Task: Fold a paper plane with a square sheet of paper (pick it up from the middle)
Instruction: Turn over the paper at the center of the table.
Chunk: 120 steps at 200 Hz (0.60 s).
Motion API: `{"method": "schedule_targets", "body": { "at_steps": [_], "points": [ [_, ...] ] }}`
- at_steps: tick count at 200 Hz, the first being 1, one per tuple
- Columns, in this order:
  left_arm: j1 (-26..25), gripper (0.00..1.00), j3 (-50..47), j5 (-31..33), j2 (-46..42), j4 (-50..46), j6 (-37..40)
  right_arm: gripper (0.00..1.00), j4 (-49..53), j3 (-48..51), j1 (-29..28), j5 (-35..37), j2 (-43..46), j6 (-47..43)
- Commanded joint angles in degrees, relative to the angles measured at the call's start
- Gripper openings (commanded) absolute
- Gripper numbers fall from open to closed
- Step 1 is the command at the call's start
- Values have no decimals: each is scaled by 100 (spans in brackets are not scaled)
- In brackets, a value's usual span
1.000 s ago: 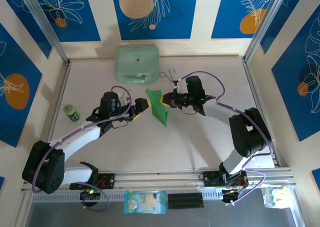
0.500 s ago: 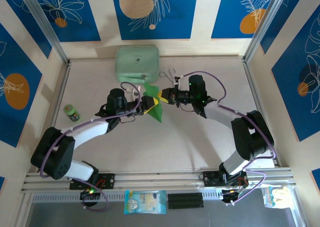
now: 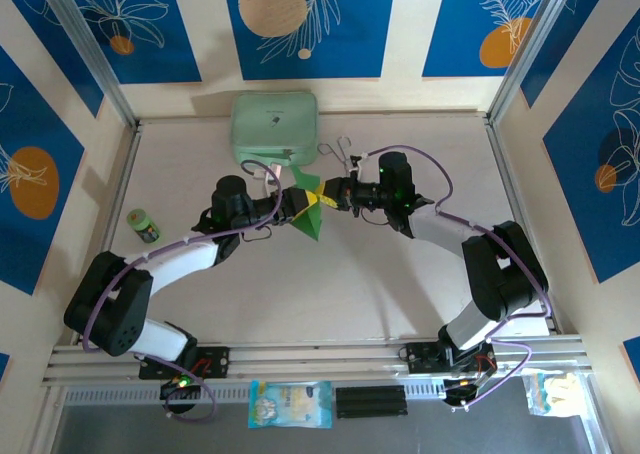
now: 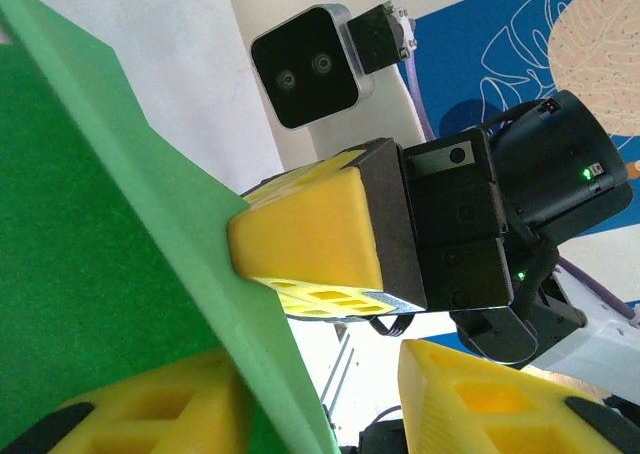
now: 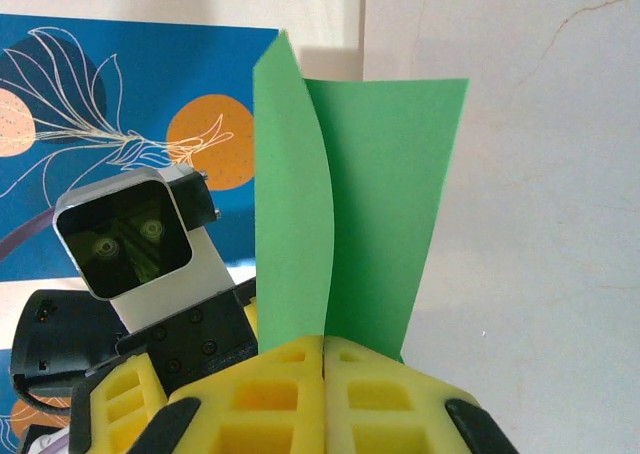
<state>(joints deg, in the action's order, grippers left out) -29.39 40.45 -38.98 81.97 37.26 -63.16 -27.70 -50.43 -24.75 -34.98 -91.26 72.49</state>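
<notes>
The square sheet of paper [image 3: 309, 214] is bright green, folded to a downward point, and hangs above the table's middle. My right gripper [image 3: 328, 195] comes in from the right and is shut on its upper edge. In the right wrist view the yellow pads [image 5: 300, 374] pinch two upright layers of the paper [image 5: 350, 204]. My left gripper [image 3: 297, 206] reaches in from the left. Its jaws [image 4: 315, 384] straddle the paper [image 4: 90, 274]. The sheet lies against one finger [image 4: 150, 414], with a gap to the other finger [image 4: 480, 394].
A pale mint case [image 3: 275, 129] lies at the back, with thin wire tongs [image 3: 343, 154] beside it. A small green can [image 3: 143, 226] stands at the left. A packet [image 3: 290, 402] sits below the front rail. Metal frame rails border the table.
My left arm has reached right to the paper and its jaws have narrowed around it. The right gripper has lifted the paper slightly, still shut on it.
</notes>
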Motion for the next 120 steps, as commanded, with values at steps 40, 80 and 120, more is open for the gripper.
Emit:
{"method": "schedule_targets", "body": {
  "at_steps": [40,80,120],
  "points": [
    [-26,36,101,9,131,-179,-12,8,-97,91,67,-175,223,20],
    [-23,26,224,4,204,-415,-6,11,-105,108,76,-211,247,-28],
    [5,15,254,75,200,-498,8,30,199,216,125,11,462,-256]
  ]
}}
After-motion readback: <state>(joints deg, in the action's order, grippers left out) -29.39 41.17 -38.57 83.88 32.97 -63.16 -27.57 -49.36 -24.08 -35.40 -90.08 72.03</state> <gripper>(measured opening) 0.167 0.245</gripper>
